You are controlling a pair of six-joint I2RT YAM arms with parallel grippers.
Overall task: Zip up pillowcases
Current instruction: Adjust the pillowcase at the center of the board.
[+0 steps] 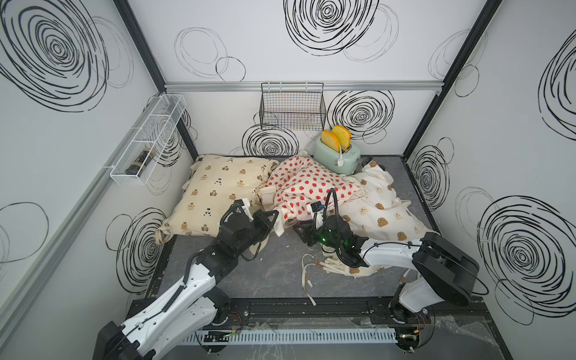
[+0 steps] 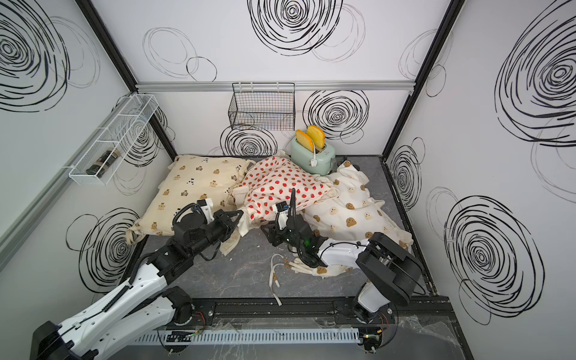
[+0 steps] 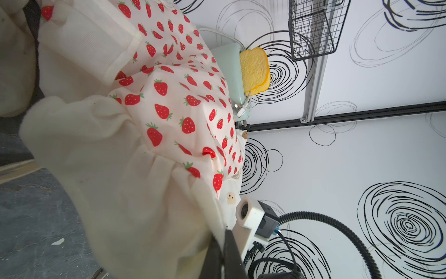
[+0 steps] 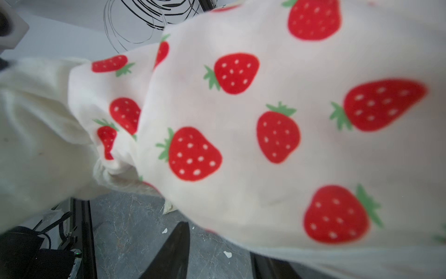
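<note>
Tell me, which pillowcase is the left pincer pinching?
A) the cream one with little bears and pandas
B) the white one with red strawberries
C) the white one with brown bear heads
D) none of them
B: the left pincer is closed on the cream frilled edge of the strawberry pillowcase, and the left wrist view shows that frill bunched right at its tips.

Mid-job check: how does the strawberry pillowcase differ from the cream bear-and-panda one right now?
The strawberry pillowcase is white with red strawberries; the cream pillowcase carries tiny bears and pandas. The strawberry pillowcase is bunched into a hump; the cream pillowcase lies flat. The left gripper is shut on the strawberry pillowcase's frill; no gripper holds the cream pillowcase. Both have pale frilled edges.
</note>
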